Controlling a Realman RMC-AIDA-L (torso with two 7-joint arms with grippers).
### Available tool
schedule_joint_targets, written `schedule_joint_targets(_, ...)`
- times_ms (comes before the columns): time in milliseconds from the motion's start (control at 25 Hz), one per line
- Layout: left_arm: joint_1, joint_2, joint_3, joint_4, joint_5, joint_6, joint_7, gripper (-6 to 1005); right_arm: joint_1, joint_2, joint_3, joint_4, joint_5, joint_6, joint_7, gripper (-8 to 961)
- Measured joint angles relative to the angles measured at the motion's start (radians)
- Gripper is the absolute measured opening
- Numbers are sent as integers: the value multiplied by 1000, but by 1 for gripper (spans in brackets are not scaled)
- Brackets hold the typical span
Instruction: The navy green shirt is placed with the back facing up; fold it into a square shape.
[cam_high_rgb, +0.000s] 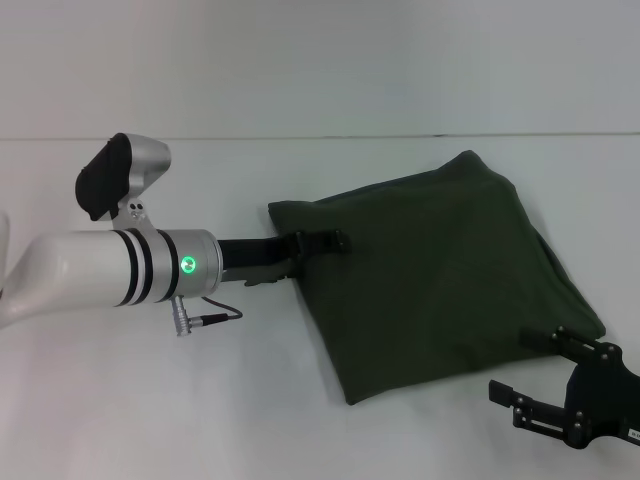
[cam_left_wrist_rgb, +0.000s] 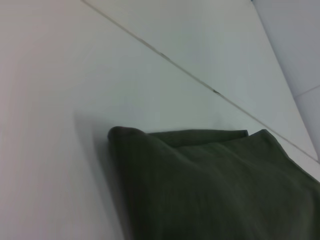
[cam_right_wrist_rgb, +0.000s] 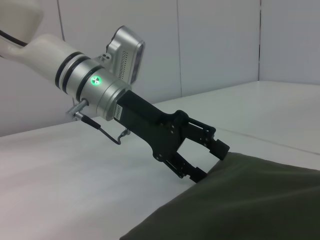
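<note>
shirt: dark olive-green soft fabric shirt (cam_high_rgb: 440, 275), folded to rough square, on white tabletop (cam_high_rgb: 150, 400), centre toward 3 o'clock
left tool (cam_high_rgb: 318, 243): fingers spread, touching shirt's 9 o'clock edge
right tool (cam_high_rgb: 530, 368): fingers wide apart, at shirt's 5 o'clock corner

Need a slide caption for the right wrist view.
Left gripper, fingers open, tips at the edge of the folded navy green shirt on the white table.

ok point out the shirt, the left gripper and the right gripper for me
navy green shirt (cam_high_rgb: 440, 280), head view, middle of the folded cloth
left gripper (cam_right_wrist_rgb: 212, 160), right wrist view, between its open fingertips at the shirt's edge
right gripper (cam_high_rgb: 515, 365), head view, between its open fingertips
</note>
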Motion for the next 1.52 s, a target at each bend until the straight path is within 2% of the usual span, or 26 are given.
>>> schedule_joint_targets(440, -9, -2, 23, 0, 0, -4, -1, 950, 7, 4, 0, 0, 0, 0, 0, 834)
schedule_joint_targets(760, 12, 23, 23, 10, -6, -1, -70, 949, 9, 4, 0, 0, 0, 2, 0, 834)
schedule_joint_targets(1000, 15, 29, 21, 12, -7, -5, -79, 949, 12, 2, 0, 0, 0, -1, 1, 835)
schedule_joint_targets(1520, 4, 17, 34, 4, -1, -7, -80, 935, 18, 2, -2, 0, 0, -4, 2, 835)
